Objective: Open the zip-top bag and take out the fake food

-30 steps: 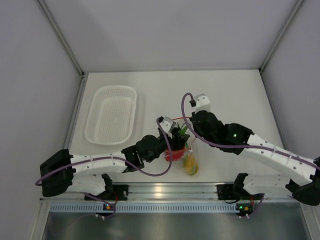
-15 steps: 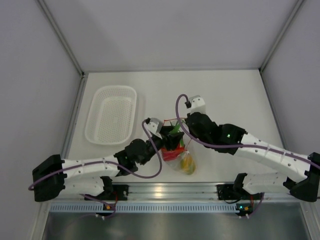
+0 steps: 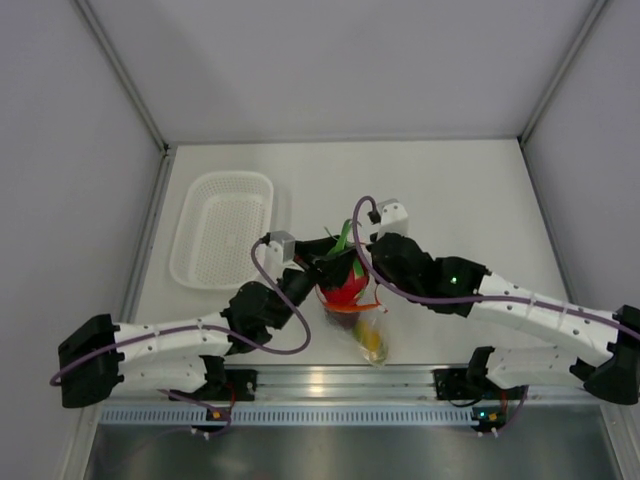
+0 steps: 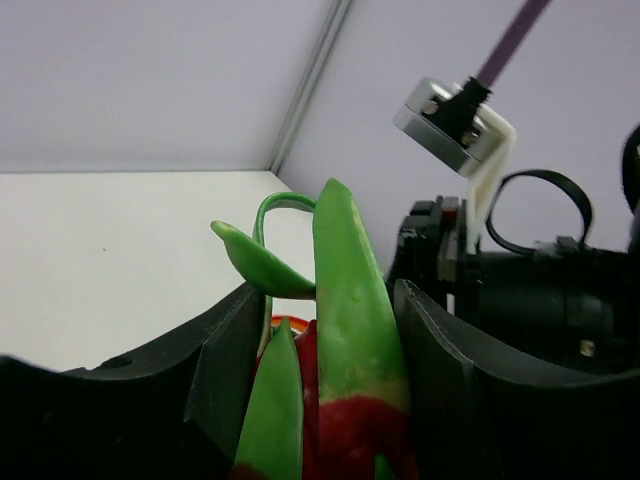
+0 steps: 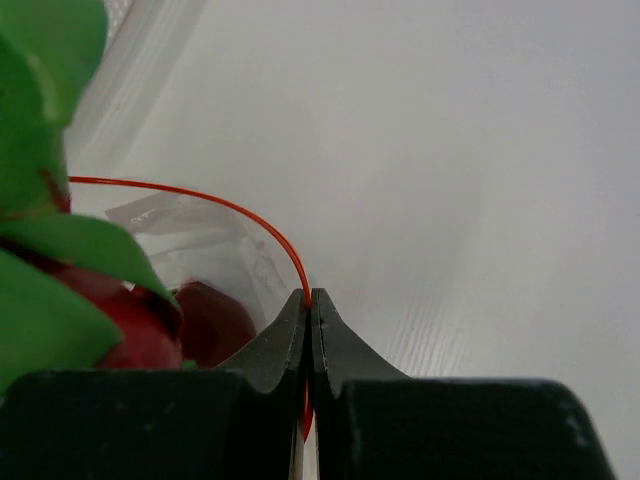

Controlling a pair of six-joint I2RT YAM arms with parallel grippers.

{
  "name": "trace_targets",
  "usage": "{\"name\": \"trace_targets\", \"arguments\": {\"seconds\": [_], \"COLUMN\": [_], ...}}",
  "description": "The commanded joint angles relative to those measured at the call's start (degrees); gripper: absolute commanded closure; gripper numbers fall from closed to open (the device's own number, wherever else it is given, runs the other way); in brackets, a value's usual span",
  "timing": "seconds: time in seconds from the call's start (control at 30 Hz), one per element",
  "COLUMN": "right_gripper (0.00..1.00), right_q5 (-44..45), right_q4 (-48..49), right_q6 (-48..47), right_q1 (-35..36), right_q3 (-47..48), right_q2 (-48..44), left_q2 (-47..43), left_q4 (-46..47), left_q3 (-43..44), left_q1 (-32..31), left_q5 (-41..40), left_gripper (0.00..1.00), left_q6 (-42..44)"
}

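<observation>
My left gripper (image 3: 332,262) is shut on the red toy fruit with green leaves (image 3: 343,284), seen close up between the jaws in the left wrist view (image 4: 345,330), and holds it at the mouth of the zip-top bag (image 3: 368,325). My right gripper (image 3: 372,262) is shut on the bag's orange-red zip strip (image 5: 255,215) at the mouth's edge. The bag hangs open above the table toward the near edge. The dark maroon fruit (image 5: 212,320) and the yellow-orange fruit (image 3: 371,340) are inside it.
A white perforated basket (image 3: 222,229) stands at the back left of the table. Grey walls enclose the table on three sides. The arm bases and a metal rail (image 3: 340,382) line the near edge.
My left gripper has drawn back to the left with the red fruit, which now stands further out of the bag. My right gripper moved slightly left, still pinching the zip strip.
</observation>
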Motion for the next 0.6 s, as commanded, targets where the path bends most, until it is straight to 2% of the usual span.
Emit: {"name": "trace_targets", "arguments": {"seconds": [0.0,0.17,0.4,0.53,0.57], "right_gripper": [1.00,1.00,1.00,1.00,1.00], "right_q5": [-0.9,-0.9,7.7,10.8,11.6], "right_q4": [5.6,7.0,5.2,5.3,5.2], "right_q6": [1.8,2.2,1.3,1.9,2.0], "right_q1": [2.4,3.7,3.6,3.1,3.0], "right_q3": [-1.0,-2.5,-3.0,-3.2,-3.2], "right_q2": [-3.6,-6.2,-4.1,-3.8,-4.2], "left_q2": [2.1,6.7,2.2,-2.8,-4.6], "left_q4": [13.0,13.3,13.1,4.8,2.6], "left_q3": [2.8,6.5,7.8,10.4,11.0], "left_q1": [0.0,0.0,0.0,0.0,0.0], "left_q5": [-4.9,-7.1,-6.3,-7.3,-10.5], "left_gripper": [1.00,1.00,1.00,1.00,1.00], "left_q6": [2.1,3.6,1.2,0.7,1.0]}}
